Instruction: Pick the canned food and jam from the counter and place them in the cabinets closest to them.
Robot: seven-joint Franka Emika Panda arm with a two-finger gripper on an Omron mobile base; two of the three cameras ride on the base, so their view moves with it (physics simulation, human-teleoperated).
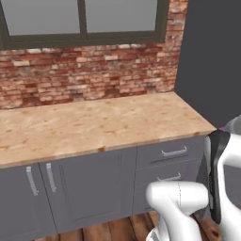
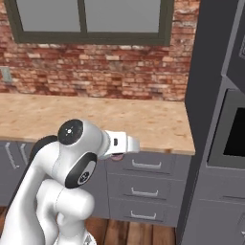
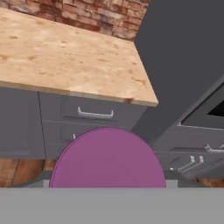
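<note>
Purple-pink jam (image 3: 107, 158) looms just before the hand camera, cut off below, hiding the claw's fingertips so its grip cannot be told, grey drawers (image 3: 94, 114) beyond, wooden bench (image 1: 99, 124) upper left, brick wall (image 1: 89, 70) behind.

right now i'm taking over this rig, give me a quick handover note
Pincer: the hand view has a purple-pink disc right against the camera, most likely the jam jar's lid in the grip; the fingers themselves are hidden, so I can't confirm the hold.
Jam: apparently in the hand, held below the edge of the wooden counter, in front of the drawers. A pink sliver peeks out under the wrist in the right base view.
Left: jam into a wall cabinet, then the canned food.
</note>
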